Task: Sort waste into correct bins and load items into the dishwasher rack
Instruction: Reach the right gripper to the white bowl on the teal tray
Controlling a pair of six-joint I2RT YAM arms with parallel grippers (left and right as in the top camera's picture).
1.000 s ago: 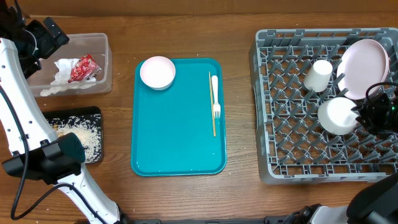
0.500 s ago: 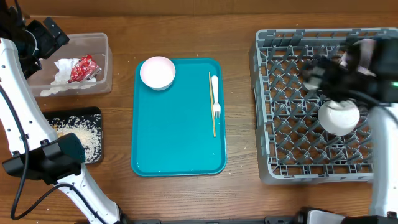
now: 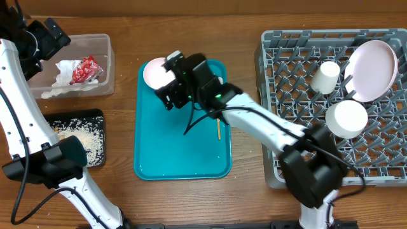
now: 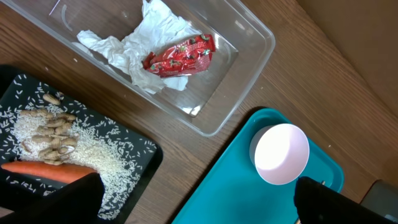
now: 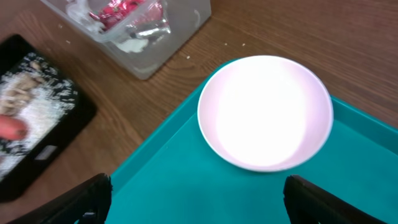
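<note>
A white bowl (image 5: 264, 112) sits upright in the far left corner of the teal serving tray (image 3: 181, 152). My right gripper (image 5: 208, 202) hovers open and empty just short of it, seen from overhead (image 3: 168, 84) beside that bowl (image 3: 156, 73). The dishwasher rack (image 3: 299, 159) holds a plate (image 3: 372, 60), a cup (image 3: 329, 76) and a second bowl (image 3: 346, 119). The wooden stick's end (image 3: 218, 131) shows under my right arm. My left gripper (image 4: 193, 202) hangs open and empty above the clear tub (image 4: 249, 37).
The tub holds crumpled napkins (image 4: 140, 46) and a red wrapper (image 4: 180, 56). A black tray (image 4: 152, 158) next to it carries rice (image 4: 93, 155), food scraps and a carrot (image 4: 43, 169). My right arm stretches across the tray's right half.
My right gripper let go of the bowl in the rack, opened, and swung left across the table to the bowl on the teal tray. The left arm stayed put.
</note>
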